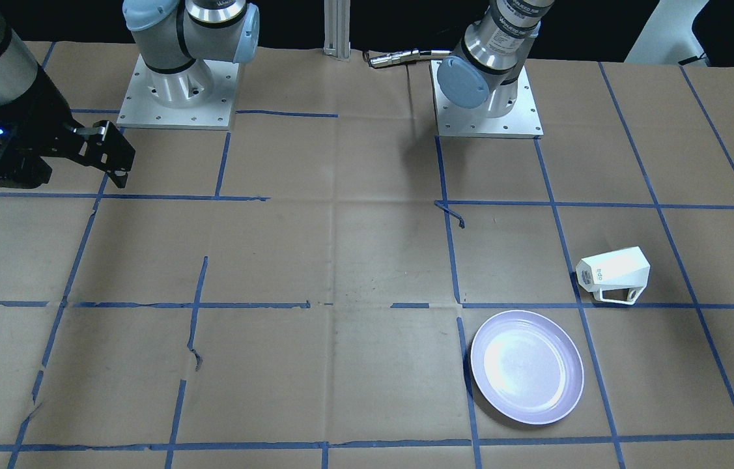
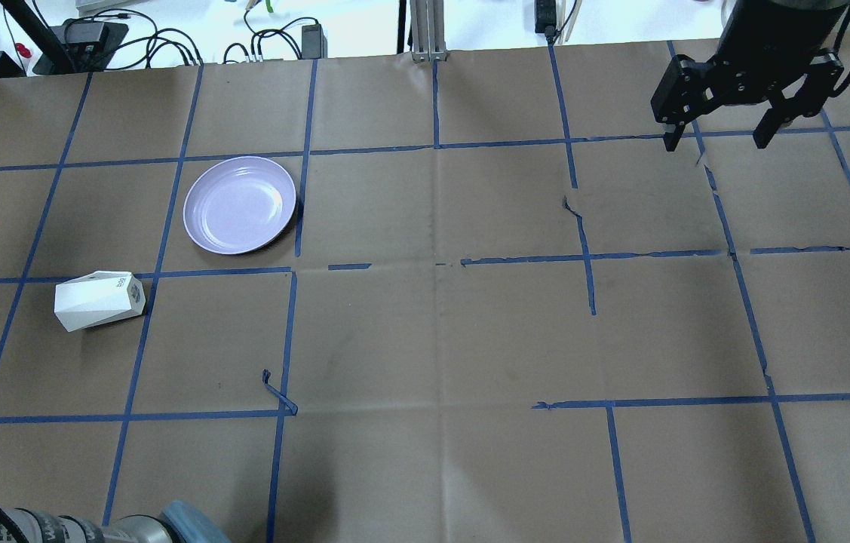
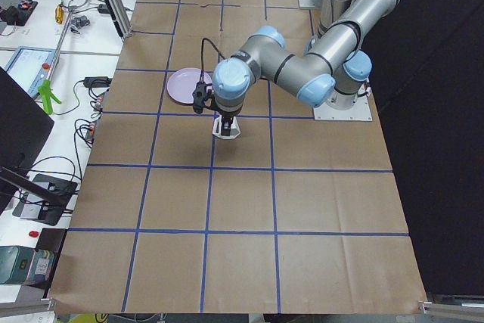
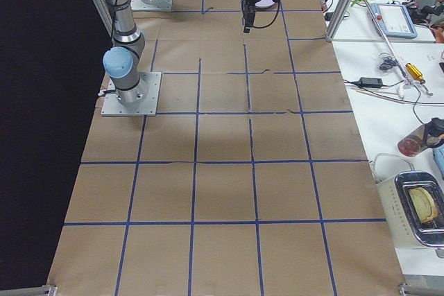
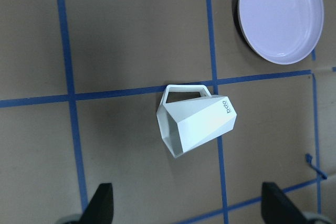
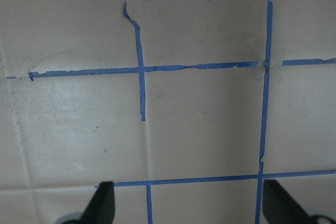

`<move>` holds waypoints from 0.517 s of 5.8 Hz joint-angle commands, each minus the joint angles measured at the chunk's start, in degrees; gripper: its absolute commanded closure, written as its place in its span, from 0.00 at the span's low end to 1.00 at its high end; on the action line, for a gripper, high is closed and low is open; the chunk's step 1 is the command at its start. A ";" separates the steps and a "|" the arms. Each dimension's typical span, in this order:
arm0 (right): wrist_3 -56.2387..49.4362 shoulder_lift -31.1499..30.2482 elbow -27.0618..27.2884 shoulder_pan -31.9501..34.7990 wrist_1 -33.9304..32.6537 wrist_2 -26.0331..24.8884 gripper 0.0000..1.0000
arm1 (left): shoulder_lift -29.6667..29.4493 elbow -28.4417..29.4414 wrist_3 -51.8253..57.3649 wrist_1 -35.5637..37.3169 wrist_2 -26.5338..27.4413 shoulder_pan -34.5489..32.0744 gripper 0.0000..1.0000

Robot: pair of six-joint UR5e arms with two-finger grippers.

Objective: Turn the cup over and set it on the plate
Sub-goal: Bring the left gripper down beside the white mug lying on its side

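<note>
The white faceted cup point(image 1: 614, 273) lies on its side on the brown table paper, handle against the paper, blue lettering near its base. It also shows in the overhead view point(image 2: 99, 300) and the left wrist view point(image 5: 197, 124). The lavender plate point(image 1: 527, 367) sits empty a short way from it, also seen in the overhead view point(image 2: 240, 204) and the left wrist view point(image 5: 281, 14). My left gripper point(image 5: 189, 208) hangs open and empty well above the cup. My right gripper point(image 2: 717, 139) is open and empty, far across the table.
Blue tape lines point(image 2: 293, 332) grid the brown paper, with torn loose ends point(image 2: 277, 392). The two arm bases point(image 1: 176, 91) point(image 1: 487, 98) stand at the robot's side. Cables and gear point(image 2: 93, 38) lie beyond the far edge.
</note>
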 commanded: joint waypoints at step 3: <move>0.00 0.00 0.00 0.00 0.00 0.00 0.00 | -19.68 0.26 19.48 -19.48 -18.36 3.49 0.01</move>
